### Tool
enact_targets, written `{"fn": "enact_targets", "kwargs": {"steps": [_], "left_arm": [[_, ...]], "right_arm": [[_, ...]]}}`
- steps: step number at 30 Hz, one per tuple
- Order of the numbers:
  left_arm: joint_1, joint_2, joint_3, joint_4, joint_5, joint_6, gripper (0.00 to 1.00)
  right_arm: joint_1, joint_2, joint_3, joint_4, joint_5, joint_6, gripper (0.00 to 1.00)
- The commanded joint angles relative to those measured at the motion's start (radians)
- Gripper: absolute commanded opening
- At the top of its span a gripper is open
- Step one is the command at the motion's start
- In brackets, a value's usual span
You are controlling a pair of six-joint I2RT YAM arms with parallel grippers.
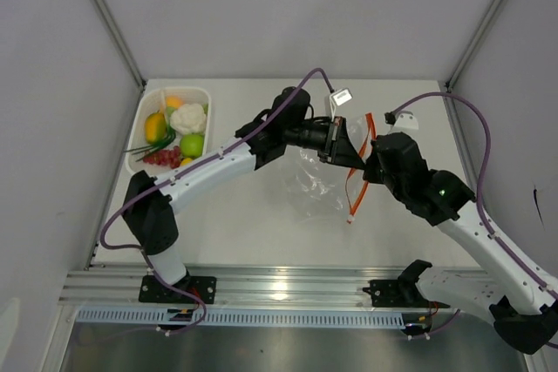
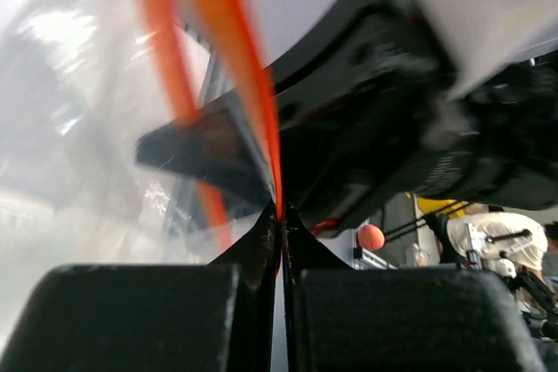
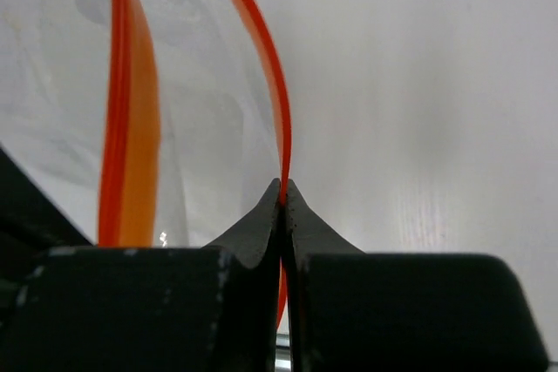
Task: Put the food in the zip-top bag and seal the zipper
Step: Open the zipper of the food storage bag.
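Nearest the lens in each wrist view, the fingertips were pressed together on a thin orange-red strip. The left gripper [image 2: 281,215] pinched one lip of the zipper [image 3: 131,128], and the right gripper [image 3: 283,193] pinched what looked like the other lip. A second strip bowed away toward ten o'clock in both views, so the mouth seemed held apart.

From above, the bag [image 1: 316,182] lay crumpled near mid-table and looked empty. Its mouth faced three o'clock, where the two grippers met.

The risks, as I judged them:
- The hold was only at the very fingertips on a slick strip. Any extra pull apart could slip a lip free and let the mouth fall shut.
- Both grippers were taken up, so fetching food would mean letting one lip go, and the limp plastic would likely sag.
- The two wrists sat close together, so a careless swing could knock them against each other.

The table [image 1: 261,241] was plain white and matte, with a metal rail [image 1: 288,287] at six o'clock. Far off at ten o'clock, the food [image 1: 187,118] sat in a white basket [image 1: 179,88], well apart from the bag. Pale grey walls [image 1: 288,6] closed the far side and both flanks.
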Motion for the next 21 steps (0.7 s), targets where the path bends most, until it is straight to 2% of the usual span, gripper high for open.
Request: {"fn": "enact_targets", "kwargs": {"steps": [1,4,8,10,17,21], "left_arm": [[-0.007,0.029,0.017,-0.009,0.053,-0.023,0.01],[0.001,0.024,-0.029,-0.139,-0.053,0.064,0.01],[0.016,0.010,-0.092,-0.187,-0.046,0.121,0.01],[0.019,-0.011,-0.109,-0.248,-0.087,0.167,0.02],[0.045,-0.160,-0.267,-0.353,-0.397,0.236,0.07],[0.068,-0.256,-0.437,-0.324,-0.491,0.226,0.09]], "right_arm": [[0.030,0.007,0.071,-0.146,0.185,-0.034,0.00],[0.067,0.062,0.099,-0.172,0.256,-0.032,0.00],[0.105,0.113,0.085,-0.131,0.274,-0.045,0.00],[0.114,0.133,0.071,-0.103,0.273,-0.048,0.00],[0.206,0.177,0.067,-0.051,0.268,-0.043,0.00],[0.264,0.222,0.056,-0.017,0.264,-0.031,0.00]]}}
